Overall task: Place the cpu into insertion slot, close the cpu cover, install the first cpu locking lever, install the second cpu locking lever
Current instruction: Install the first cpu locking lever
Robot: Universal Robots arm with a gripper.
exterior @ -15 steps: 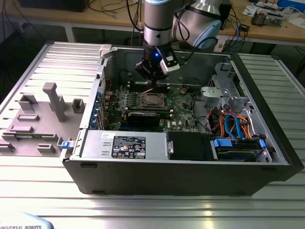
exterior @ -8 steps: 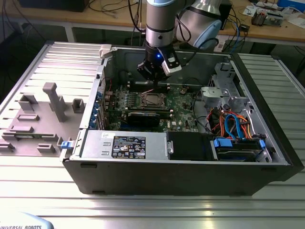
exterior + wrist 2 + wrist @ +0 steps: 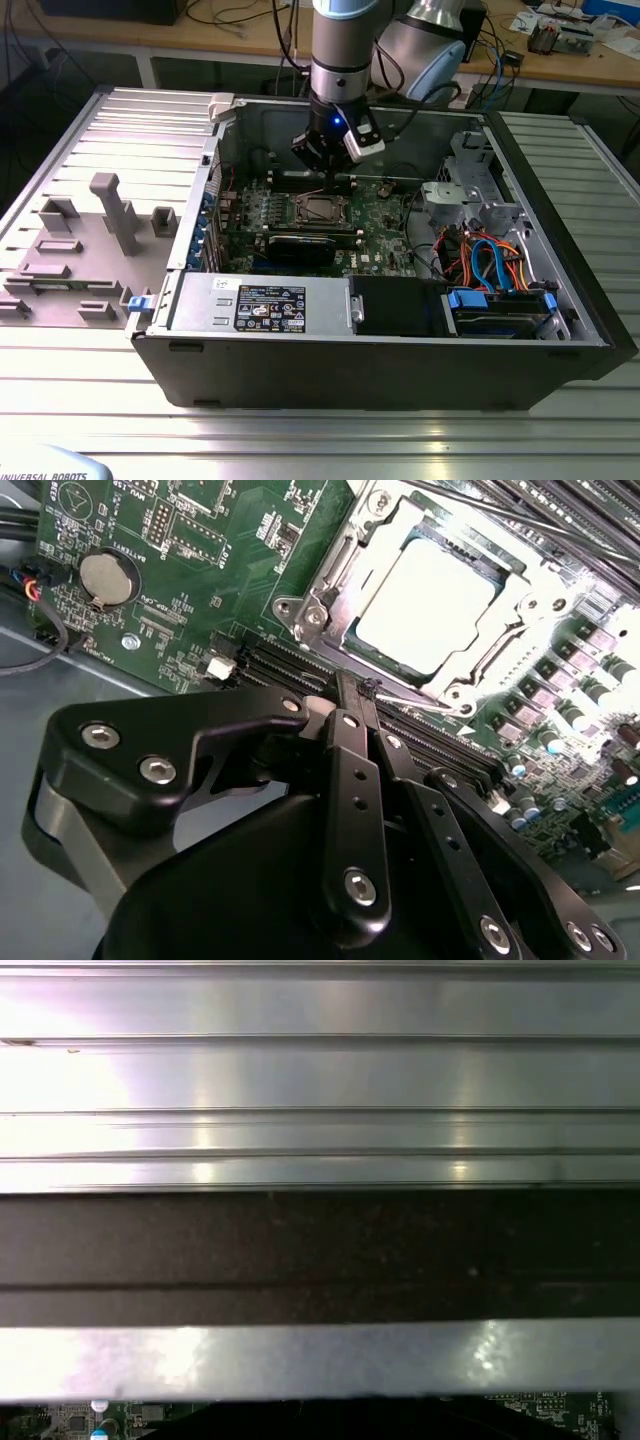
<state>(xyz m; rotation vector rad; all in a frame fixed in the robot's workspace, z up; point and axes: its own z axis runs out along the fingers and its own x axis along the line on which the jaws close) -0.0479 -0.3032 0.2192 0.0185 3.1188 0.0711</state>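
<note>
- Fingers [image 3: 352, 705]: I see them pressed together, tips on a thin wire lever [image 3: 420, 702] at the socket's edge; whether they grip it I cannot tell.
- Gripper [image 3: 335, 170]: hangs just over the socket inside the open case [image 3: 400, 375].
- Cpu [image 3: 430, 600]: seated in the slot [image 3: 330, 570], silver top showing.
- Cover [image 3: 525, 580]: lies flat, framing the cpu.
- Motherboard [image 3: 180, 580]: green, around the slot.

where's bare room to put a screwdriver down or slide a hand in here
Bare: the ribbed table in front of the computer case, and more beside the case at the exterior view's right. Crowded: around the cpu, under the gripper, and the cable bundle corner.
</note>
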